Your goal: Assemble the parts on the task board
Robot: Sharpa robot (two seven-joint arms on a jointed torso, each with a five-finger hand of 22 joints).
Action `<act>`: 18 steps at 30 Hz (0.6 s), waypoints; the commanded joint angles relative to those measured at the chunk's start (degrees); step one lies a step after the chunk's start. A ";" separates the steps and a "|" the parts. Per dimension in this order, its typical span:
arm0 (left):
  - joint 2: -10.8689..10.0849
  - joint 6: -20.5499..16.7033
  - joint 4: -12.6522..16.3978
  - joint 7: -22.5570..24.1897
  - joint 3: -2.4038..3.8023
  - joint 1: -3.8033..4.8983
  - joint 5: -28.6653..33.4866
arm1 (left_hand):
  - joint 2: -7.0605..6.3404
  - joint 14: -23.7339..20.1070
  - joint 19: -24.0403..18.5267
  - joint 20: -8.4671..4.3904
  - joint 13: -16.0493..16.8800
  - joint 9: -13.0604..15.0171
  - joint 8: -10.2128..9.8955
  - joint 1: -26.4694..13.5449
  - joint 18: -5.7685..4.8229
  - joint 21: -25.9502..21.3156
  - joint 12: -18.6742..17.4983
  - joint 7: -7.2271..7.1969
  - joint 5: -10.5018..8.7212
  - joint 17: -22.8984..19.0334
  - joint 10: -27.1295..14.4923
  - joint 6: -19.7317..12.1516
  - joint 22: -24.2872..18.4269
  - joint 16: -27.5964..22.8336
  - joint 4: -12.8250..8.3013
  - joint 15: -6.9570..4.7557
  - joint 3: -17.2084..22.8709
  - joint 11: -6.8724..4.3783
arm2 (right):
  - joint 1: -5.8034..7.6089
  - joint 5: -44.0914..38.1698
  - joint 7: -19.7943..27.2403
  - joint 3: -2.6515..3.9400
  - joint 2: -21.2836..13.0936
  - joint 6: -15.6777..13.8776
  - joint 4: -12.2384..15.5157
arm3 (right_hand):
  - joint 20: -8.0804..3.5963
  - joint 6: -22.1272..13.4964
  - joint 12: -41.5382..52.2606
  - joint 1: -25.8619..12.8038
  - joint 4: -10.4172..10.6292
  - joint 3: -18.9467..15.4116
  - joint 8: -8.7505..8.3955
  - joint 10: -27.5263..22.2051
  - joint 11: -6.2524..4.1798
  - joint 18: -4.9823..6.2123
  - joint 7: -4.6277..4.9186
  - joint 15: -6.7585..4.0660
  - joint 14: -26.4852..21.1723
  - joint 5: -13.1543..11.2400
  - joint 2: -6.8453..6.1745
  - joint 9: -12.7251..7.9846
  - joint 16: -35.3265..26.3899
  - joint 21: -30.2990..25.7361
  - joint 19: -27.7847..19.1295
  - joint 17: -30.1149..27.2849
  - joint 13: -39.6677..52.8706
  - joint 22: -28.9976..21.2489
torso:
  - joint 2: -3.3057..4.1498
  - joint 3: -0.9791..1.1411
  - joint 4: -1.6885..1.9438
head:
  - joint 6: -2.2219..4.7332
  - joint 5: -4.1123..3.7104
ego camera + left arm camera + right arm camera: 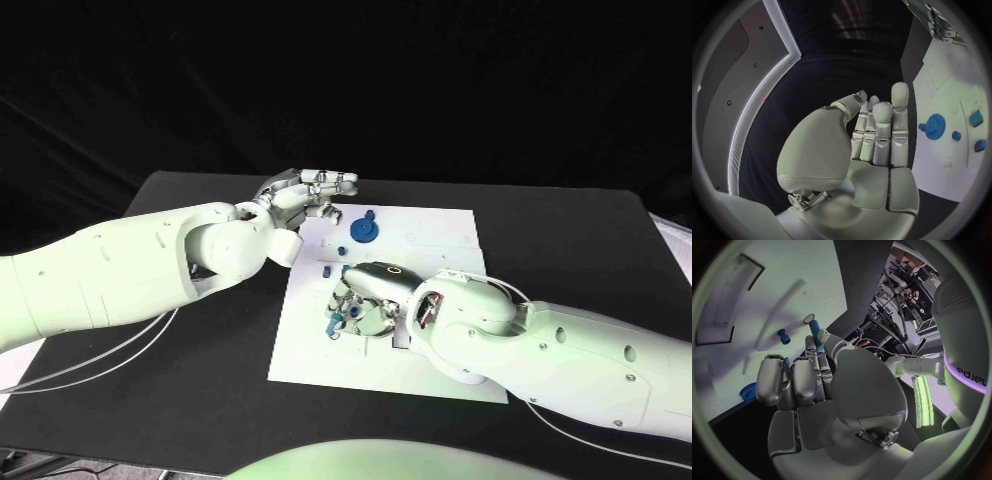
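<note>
The white task board (433, 225) lies in the middle of the black table. A blue gear (366, 230) sits on its far part, also seen in the left wrist view as the gear (934, 122). My left hand (310, 190) hovers over the board's far left corner, fingers straight and together, thumb against them, with nothing pinched there. My right hand (369, 292) reaches down over the board's middle. Its fingertips hold a blue peg (815, 331) close to a round hole (809, 318).
Two blue blocks (976, 118) (980, 145) and a small blue knob (956, 135) lie on the board on the near side of the gear. Another short blue peg (784, 336) stands on the board near the held one. A rectangular recess (729, 292) is cut in the board. Black table surrounds the board.
</note>
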 commanded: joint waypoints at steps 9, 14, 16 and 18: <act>0.10 1.12 0.05 0.12 0.04 0.02 0.32 | 0.20 -0.29 -0.39 0.00 0.09 -0.09 0.25 0.07 1.04 -0.28 0.09 0.04 -0.13 -0.06 -0.35 -0.26 -0.06 -0.38 -0.06 0.03 -0.29 0.06 | -0.10 -3.61 -0.98 -0.03 -0.02 3.82 -0.13 | 0.03 0.45 -0.36 -0.38 0.08 0.11 0.20 0.30 0.13 0.02 -0.16 -0.09 1.71 0.14 0.00 0.10 -0.12 0.00 0.02 -0.09 0.06 -0.04 | 0.02 0.02 0.00 | -0.34 0.01; 0.07 1.15 0.03 0.10 0.04 0.02 0.32 | 0.26 -0.40 -0.48 0.03 0.10 -0.10 0.26 0.03 1.06 -0.50 0.19 0.07 -0.08 -0.21 -0.51 -0.39 -0.20 -0.39 -0.06 0.07 -0.44 0.09 | -0.11 -5.10 -1.64 -0.03 -0.18 3.53 -0.01 | 0.04 0.47 -0.37 -0.39 0.08 0.12 0.21 0.34 0.12 0.00 -0.18 -0.09 1.70 0.14 0.02 0.11 -0.12 0.04 0.06 -0.08 0.07 0.02 | 0.01 0.05 0.01 | -0.44 0.01; 0.06 1.16 0.02 0.10 0.04 0.02 0.32 | 0.26 -0.40 -0.48 0.03 0.10 -0.10 0.26 0.03 1.06 -0.50 0.19 0.07 -0.08 -0.21 -0.51 -0.39 -0.20 -0.39 -0.06 0.07 -0.44 0.09 | -0.11 -5.39 -1.73 -0.03 -0.17 3.61 0.04 | 0.04 0.47 -0.37 -0.39 0.08 0.12 0.21 0.34 0.12 0.00 -0.18 -0.09 1.70 0.14 0.02 0.11 -0.12 0.04 0.06 -0.08 0.07 0.02 | -0.01 0.00 0.02 | -0.44 -0.01; 0.07 1.18 0.02 0.10 0.04 0.02 0.32 | 0.26 -0.40 -0.48 0.03 0.10 -0.10 0.26 0.03 1.06 -0.50 0.19 0.07 -0.08 -0.21 -0.51 -0.39 -0.20 -0.39 -0.06 0.07 -0.44 0.09 | -0.12 -5.59 -1.79 -0.03 -0.09 3.79 0.08 | 0.04 0.47 -0.37 -0.39 0.08 0.12 0.21 0.34 0.12 0.00 -0.18 -0.09 1.70 0.14 0.02 0.11 -0.12 0.04 0.06 -0.08 0.07 0.02 | -0.01 -0.02 0.04 | -0.46 -0.02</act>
